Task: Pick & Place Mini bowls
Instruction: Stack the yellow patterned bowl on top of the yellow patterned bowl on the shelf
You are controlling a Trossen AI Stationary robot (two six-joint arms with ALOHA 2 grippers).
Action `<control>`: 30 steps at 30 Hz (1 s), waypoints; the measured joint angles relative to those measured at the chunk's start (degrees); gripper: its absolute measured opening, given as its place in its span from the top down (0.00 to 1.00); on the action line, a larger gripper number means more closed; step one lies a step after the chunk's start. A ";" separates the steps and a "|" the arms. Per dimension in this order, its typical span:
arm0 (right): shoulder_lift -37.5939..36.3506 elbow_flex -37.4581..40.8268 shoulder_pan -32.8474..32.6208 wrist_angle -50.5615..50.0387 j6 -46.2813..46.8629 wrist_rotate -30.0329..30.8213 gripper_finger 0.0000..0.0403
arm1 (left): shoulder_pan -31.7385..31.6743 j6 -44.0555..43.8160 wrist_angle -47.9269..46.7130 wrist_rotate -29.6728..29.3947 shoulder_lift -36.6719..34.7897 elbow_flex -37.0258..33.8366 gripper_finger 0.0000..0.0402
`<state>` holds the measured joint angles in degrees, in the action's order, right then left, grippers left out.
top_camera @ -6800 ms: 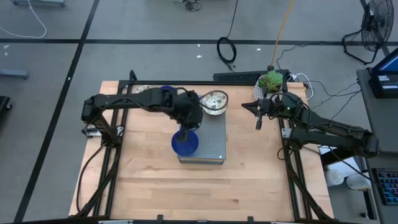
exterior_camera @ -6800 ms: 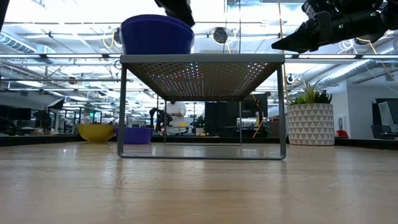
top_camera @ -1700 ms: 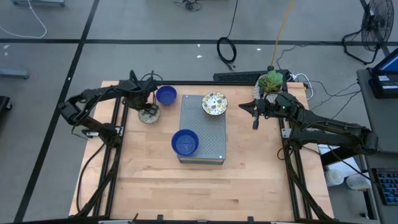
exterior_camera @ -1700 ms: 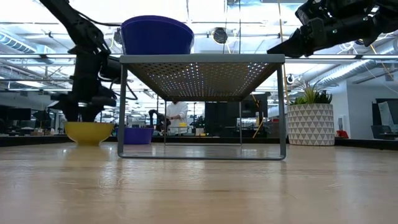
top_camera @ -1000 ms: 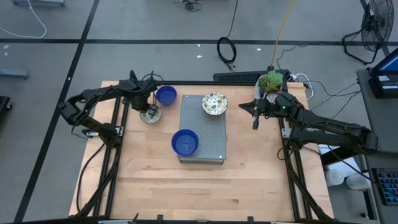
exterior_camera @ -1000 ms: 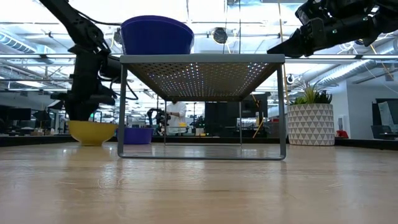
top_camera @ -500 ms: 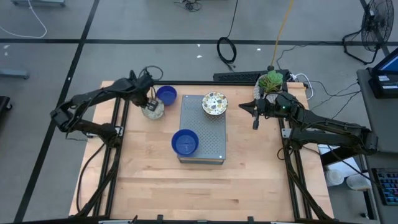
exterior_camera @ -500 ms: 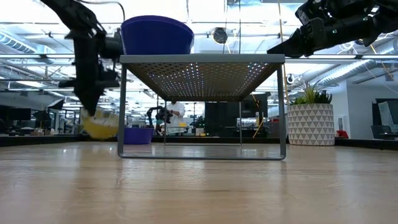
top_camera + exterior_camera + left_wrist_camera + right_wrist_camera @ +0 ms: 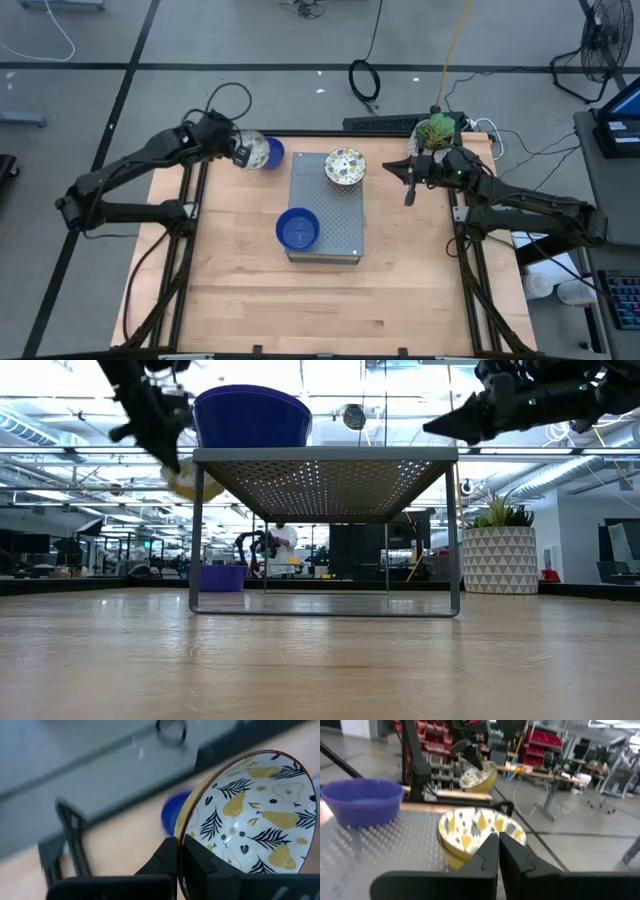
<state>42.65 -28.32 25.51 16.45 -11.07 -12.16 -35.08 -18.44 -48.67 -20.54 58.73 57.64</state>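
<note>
**Patterned bowl off the bench, held by its rim**

My left pincer [image 9: 177, 865] is clamped on the rim of a patterned bowl [image 9: 250, 815] — one finger inside the wall, one outside, so the bowl hangs tilted with its pear-and-leaf inside facing my wrist camera. A rim pinch suits a bowl of this size, I judge. In the high view the bowl [image 9: 258, 152] sits at the upper left of the frame, above the bench's [image 9: 250, 290] far edge and just left of the grey rack [image 9: 340, 225].

The wrist view shows what the overhead one cannot: the grip itself and the pattern. A plain blue bowl [image 9: 175, 812] shows behind the held one; from above I can pick it out too. The low view gives height — the held bowl [image 9: 195, 482] hangs at about the level of the rack's top, upper left of that frame.

On the rack, a blue bowl [image 9: 297, 229] sits at the near left, and another patterned bowl [image 9: 345, 166] at the far edge. I judge my load is bound for the rack too.

Farther right, my right pincer [image 9: 408, 190] waits with its fingers together, empty, in the air just off the rack's right side.
</note>
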 joint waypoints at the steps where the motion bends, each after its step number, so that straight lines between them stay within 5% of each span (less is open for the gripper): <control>1: 0.53 0.00 -0.37 1.45 0.00 -0.04 1.00 | 0.96 0.73 1.93 -0.94 -0.59 0.41 0.98; 15: 16.44 -1.59 -6.20 31.58 -0.09 0.09 1.00 | 10.31 19.49 31.03 -10.01 -0.12 1.05 0.98; 30: 35.06 -28.47 -7.17 12.09 -0.34 11.36 0.97 | 23.77 43.28 51.80 -29.78 7.36 1.06 0.98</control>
<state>77.71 -56.78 18.34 28.54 -11.41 -0.80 -11.32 24.84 3.14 -50.32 66.09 58.70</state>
